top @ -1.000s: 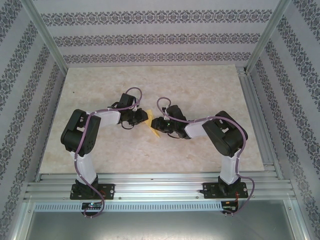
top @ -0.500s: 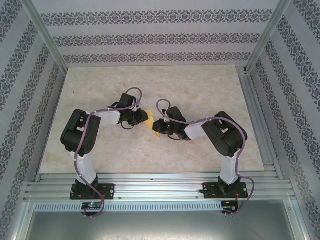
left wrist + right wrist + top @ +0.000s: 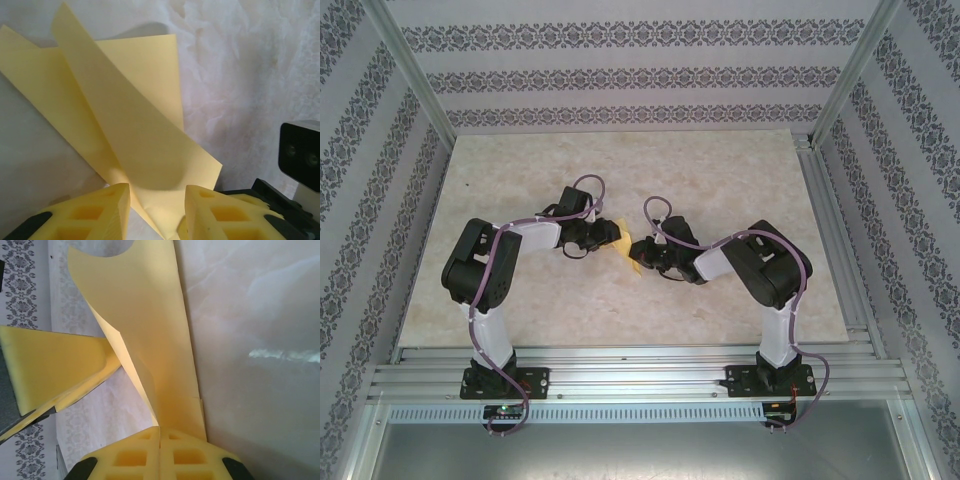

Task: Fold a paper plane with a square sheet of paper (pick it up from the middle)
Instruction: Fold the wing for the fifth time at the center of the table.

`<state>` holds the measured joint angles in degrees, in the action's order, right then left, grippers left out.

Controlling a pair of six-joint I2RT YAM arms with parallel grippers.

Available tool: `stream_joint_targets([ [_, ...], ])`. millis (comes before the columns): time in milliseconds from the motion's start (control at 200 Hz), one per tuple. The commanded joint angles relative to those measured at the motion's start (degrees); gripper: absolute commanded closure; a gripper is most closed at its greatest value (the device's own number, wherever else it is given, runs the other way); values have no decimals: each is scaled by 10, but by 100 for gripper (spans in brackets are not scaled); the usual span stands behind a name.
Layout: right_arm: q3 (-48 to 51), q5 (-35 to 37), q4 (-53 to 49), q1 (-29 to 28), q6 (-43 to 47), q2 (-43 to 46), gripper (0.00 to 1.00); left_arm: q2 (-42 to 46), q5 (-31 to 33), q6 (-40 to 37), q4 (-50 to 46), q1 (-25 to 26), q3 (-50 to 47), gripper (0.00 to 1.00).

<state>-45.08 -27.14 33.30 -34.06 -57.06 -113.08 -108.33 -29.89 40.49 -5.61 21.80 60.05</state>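
Observation:
The yellow-orange sheet of paper [image 3: 636, 252] hangs folded between the two grippers over the middle of the table. In the left wrist view its long flaps [image 3: 135, 130] fan upward, and the lower corner dips into the gap of my left gripper [image 3: 157, 189]. That gripper is open, and its foam fingers [image 3: 107, 207] stand apart on either side of the paper. My right gripper [image 3: 160, 429] is shut on the paper's narrow end [image 3: 172, 405], and the sheet [image 3: 145, 315] curls away above it. From above, the left gripper [image 3: 614, 235] and right gripper [image 3: 643, 257] nearly meet.
The pale marbled tabletop [image 3: 720, 180] lies below, with patterned walls round it. A metal rail [image 3: 620, 365] runs along the near edge by the arm bases. One left finger [image 3: 50, 370] shows close beside the paper in the right wrist view.
The right gripper has closed on the paper and its arm has barely moved. The left gripper's fingers have spread apart around the paper.

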Motion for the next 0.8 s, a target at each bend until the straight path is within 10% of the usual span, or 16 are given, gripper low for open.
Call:
stream_joint_targets([
  [0,4,-9,19,8,-19,-11,94,21,-24,-17,31,11,0,64],
  [794,-30,-25,-41,12,-6,-11,86,-21,5,9,14,16,26,72],
])
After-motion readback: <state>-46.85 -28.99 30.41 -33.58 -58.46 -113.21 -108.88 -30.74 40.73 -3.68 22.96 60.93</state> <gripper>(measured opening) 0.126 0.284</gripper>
